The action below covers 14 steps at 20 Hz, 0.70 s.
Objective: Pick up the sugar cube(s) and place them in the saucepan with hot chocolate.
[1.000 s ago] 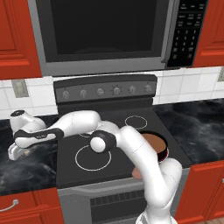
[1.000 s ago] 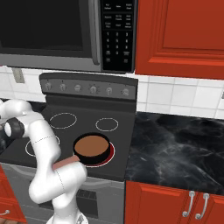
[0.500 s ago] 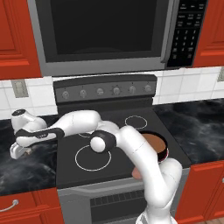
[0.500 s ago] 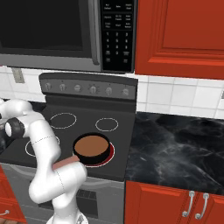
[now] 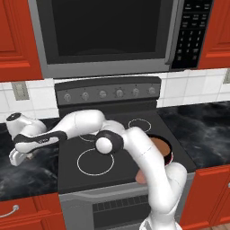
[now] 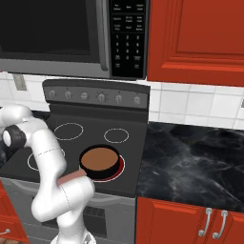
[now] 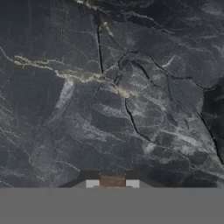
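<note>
Reaching far out over the black marble table left of the stove, the gripper is hanging low near the table's back left area, its jaws pressed together on a small tan-pink block, the sugar cube. In the hand view the cube is sitting squarely between the two pale finger pads at the bottom edge, with dark veined marble lying beyond it. From the left base view the cube itself is too small to make out at the gripper's tip.

A round black saucepan is sitting on the stove's front right burner, which is glowing red around it. Brown hot chocolate is filling it nearly to the rim. Its short pinkish-brown handle is pointing toward the stove's front edge, partly covered by the white arm. The saucepan is standing well apart from the gripper, across the width of the stove.

A microwave is hanging above the stove between red cabinets; its keypad markings are too blurred to read.
</note>
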{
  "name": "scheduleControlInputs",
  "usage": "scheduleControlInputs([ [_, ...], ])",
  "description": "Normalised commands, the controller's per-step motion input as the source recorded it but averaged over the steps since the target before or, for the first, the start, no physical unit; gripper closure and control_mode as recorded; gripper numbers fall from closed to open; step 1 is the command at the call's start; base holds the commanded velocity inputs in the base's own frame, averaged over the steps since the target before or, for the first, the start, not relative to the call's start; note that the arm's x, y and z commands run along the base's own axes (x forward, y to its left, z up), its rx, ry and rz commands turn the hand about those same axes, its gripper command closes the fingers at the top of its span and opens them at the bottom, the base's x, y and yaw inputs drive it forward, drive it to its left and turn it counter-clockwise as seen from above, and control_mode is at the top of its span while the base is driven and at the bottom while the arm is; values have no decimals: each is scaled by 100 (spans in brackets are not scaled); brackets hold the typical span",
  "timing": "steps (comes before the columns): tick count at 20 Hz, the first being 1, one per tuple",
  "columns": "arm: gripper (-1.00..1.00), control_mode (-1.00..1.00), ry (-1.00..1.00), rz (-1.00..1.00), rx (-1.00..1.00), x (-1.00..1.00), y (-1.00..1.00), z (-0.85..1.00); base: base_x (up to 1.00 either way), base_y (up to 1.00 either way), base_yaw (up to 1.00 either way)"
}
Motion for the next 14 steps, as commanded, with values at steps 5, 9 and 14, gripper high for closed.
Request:
scheduleControlInputs([
  [5,100,-100,-17,1,3,-96,-68,5,0,0,0],
  [9,100,-100,-12,0,2,-77,-75,32,0,0,0],
  [14,100,-100,-1,0,0,-11,-95,52,0,0,0],
])
